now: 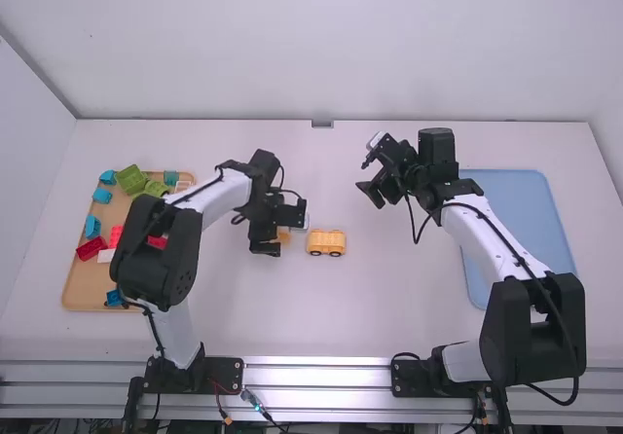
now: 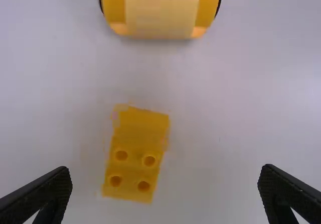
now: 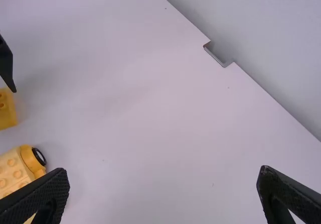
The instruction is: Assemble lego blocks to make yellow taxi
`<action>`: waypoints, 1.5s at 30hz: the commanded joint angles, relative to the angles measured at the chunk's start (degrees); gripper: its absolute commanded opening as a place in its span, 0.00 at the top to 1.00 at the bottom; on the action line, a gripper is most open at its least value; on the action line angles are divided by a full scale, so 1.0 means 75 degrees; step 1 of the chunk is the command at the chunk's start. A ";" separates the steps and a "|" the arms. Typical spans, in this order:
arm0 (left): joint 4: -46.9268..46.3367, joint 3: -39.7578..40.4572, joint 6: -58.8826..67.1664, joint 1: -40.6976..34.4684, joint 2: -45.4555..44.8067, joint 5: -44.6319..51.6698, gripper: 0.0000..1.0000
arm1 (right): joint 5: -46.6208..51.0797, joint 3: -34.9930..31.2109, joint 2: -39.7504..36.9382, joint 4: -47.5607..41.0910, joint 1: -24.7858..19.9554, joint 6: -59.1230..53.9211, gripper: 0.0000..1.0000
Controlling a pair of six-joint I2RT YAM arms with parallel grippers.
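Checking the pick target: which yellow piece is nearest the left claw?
The small yellow block, four studs showing, no wheels visible. The wheeled yellow piece sits farther off.

Seeing white table [image 1: 380,322] carrying a wooden-toned tray [image 1: 83,293] at left and a blue rounded-corner panel [image 1: 516,191] at right, partly behind an arm. Between those, finding a yellow wheeled piece [image 1: 325,241] standing on its wheels near the middle, plus a yellow block [image 2: 135,153] lying just beside it on the left, apart, not touching, with four round studs facing up at one end. Also noting a small grey metal piece [image 1: 322,124] at the far edge, around mid-width.
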 commanded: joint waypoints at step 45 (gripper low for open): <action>0.2162 -0.1122 0.4022 0.2506 0.1612 0.5077 0.07 | -0.0035 0.0023 -0.0052 -0.0213 0.0303 -0.0125 0.01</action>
